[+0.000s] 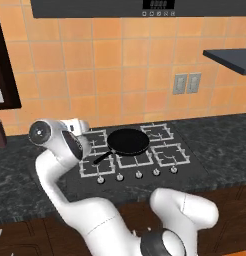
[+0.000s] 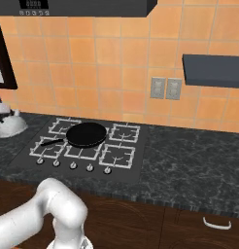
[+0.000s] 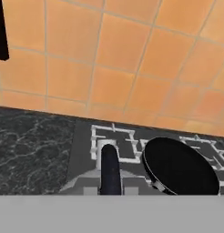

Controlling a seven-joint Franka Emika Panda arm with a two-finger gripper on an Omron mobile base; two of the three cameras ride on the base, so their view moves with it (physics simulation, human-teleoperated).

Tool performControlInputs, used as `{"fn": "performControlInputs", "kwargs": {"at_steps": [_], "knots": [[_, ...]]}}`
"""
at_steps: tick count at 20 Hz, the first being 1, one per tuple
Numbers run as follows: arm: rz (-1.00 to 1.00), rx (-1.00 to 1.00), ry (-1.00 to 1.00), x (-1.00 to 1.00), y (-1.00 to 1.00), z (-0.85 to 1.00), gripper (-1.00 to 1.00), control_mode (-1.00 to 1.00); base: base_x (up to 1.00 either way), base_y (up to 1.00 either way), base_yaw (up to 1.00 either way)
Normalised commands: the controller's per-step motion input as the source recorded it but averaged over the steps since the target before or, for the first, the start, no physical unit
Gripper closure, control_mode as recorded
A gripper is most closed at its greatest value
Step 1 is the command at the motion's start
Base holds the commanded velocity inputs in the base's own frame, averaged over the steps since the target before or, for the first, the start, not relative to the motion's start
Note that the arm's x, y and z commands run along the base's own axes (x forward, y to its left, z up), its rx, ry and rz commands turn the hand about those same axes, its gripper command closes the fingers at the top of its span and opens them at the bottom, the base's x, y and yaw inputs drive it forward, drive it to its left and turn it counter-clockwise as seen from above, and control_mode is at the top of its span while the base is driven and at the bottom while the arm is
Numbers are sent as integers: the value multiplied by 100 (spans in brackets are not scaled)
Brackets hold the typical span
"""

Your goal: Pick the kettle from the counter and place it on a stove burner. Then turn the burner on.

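Kettle (image 2: 9,124): small, squat, dome-shaped, white-silver, with a thin dark handle rising upright from the top. Held up off the counter (image 2: 189,160) by the gripper at the far left edge of the right base view, just beside the cooktop's (image 2: 136,168) left side and apart from the grates. Partly cut off by the frame edge there.

Counter: long, dark grey-black marbled stone, brown wooden cabinet fronts below.

Cooktop: black, set into the counter, with square silver-grey wire grates. Stove burner (image 2: 117,155) at front right bare, crossed prongs plain to see. 5 small round silver knobs (image 1: 139,174) in a row along the front edge.

Frying pan (image 1: 127,141): round, black, sitting over the middle grates, handle pointing front-left.

Gripper (image 3: 110,175) near the cooktop's left rear, in the hand view beside the pan. Kettle's dark handle plain to see there; clenched on it. Kettle's handle seen between the tips.

Orange tiled wall behind, 2 grey outlets (image 2: 165,88) on it.
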Motion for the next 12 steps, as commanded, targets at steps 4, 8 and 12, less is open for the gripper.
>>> {"fn": "performControlInputs", "kwargs": {"at_steps": [4,8,12], "knots": [[-1,8,-33,0,-100,72,100,-100,0,0,0],[-6,8,-19,3,-100,71,100,-100,0,0,0],[-11,11,-5,19,-100,72,100,-100,0,0,0]]}}
